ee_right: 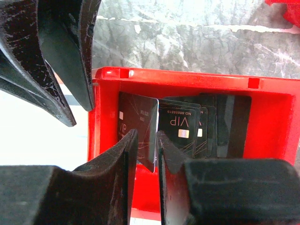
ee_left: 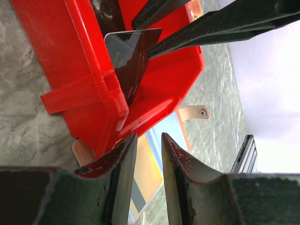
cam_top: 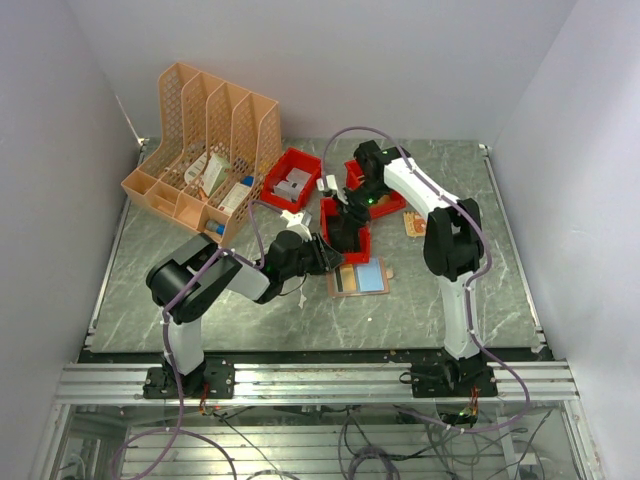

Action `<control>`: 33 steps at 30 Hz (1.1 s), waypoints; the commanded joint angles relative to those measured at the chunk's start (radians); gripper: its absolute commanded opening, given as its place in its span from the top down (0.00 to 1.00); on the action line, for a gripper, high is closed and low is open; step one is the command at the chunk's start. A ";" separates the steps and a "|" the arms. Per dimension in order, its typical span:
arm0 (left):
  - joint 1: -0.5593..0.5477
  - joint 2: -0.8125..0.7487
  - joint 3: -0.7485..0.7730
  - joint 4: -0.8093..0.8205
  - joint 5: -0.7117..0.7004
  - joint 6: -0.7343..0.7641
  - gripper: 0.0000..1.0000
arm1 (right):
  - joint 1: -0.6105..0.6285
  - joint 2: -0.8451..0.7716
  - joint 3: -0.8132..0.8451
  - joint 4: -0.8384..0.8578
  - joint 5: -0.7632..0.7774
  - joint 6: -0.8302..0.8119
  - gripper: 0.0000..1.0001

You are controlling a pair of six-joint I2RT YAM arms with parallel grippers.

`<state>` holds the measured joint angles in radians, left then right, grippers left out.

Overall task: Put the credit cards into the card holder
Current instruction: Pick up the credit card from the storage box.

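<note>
Nearest the arm bases, the left claw (ee_left: 147,140) sits low at centre frame. Its jaws are partly apart with nothing between them, so it is open and empty.

Just beyond it the card holder (cam_top: 362,278) lies flat and opened out on the table (cam_top: 150,300), just below centre in the top view.
- Its long axis runs left-right in the frame, inner face up.
- Its snap tab (ee_left: 194,112) points to the right side.
- A blue card (cam_top: 372,277) and a yellow card (ee_left: 147,173) lie on it. I can't tell whether they are tucked into a slot or only resting there.

The red bin (ee_left: 70,56) sits at the holder's upper edge, and its lower corner seems to overlap the holder.

Inside the bin, the right claw (ee_right: 146,133) straddles the edge of a black card (ee_right: 140,117), with the jaws nearly together around it. I can't tell whether the pinch is firm. The card stands tilted off the bin floor, its long axis up-down in the right wrist view and one corner raised.

More black cards (ee_right: 183,122) are stacked behind it, lying overlapped on the bin floor.

Judged progress is early to middle: at most two cards are at the holder. Left to do is carrying the black card over, then the remaining cards, and probably closing the flap.

Farther back are two other red bins (cam_top: 290,178) (cam_top: 385,200) and, at upper left, the orange rack (cam_top: 205,140).
</note>
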<state>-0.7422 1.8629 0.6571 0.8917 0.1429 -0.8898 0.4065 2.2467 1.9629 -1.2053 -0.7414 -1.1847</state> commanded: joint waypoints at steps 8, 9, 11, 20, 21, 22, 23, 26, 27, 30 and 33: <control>0.034 0.012 -0.007 -0.011 -0.066 0.043 0.60 | 0.017 -0.061 -0.097 -0.110 -0.040 0.061 0.78; 0.034 0.014 -0.007 -0.010 -0.065 0.042 0.60 | 0.017 -0.070 -0.105 -0.100 -0.038 0.067 0.78; 0.034 0.016 -0.006 -0.008 -0.064 0.040 0.60 | 0.018 -0.084 -0.130 -0.075 -0.031 0.084 0.78; 0.033 0.010 -0.013 -0.005 -0.065 0.041 0.59 | 0.030 -0.140 -0.222 0.036 -0.002 0.136 0.78; 0.034 0.010 -0.013 -0.004 -0.064 0.041 0.60 | 0.030 -0.148 -0.235 0.070 0.011 0.158 0.79; 0.034 0.009 -0.013 -0.004 -0.063 0.041 0.60 | 0.030 -0.158 -0.251 0.110 0.032 0.198 0.80; 0.034 0.009 -0.013 -0.002 -0.062 0.042 0.60 | 0.031 -0.168 -0.269 0.152 0.048 0.229 0.81; 0.033 0.003 -0.013 -0.004 -0.062 0.043 0.60 | 0.029 -0.175 -0.279 0.248 0.080 0.311 0.86; 0.033 -0.001 -0.014 -0.005 -0.061 0.044 0.59 | 0.029 -0.171 -0.270 0.260 0.086 0.330 0.88; 0.034 -0.010 -0.020 -0.005 -0.062 0.049 0.60 | 0.030 -0.143 -0.233 0.270 0.093 0.362 0.91; 0.034 -0.025 -0.033 0.002 -0.060 0.053 0.60 | 0.031 -0.090 -0.185 0.218 0.055 0.344 0.92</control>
<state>-0.7189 1.8587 0.6525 0.8955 0.1295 -0.8772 0.4335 2.1021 1.7157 -0.9852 -0.6758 -0.8745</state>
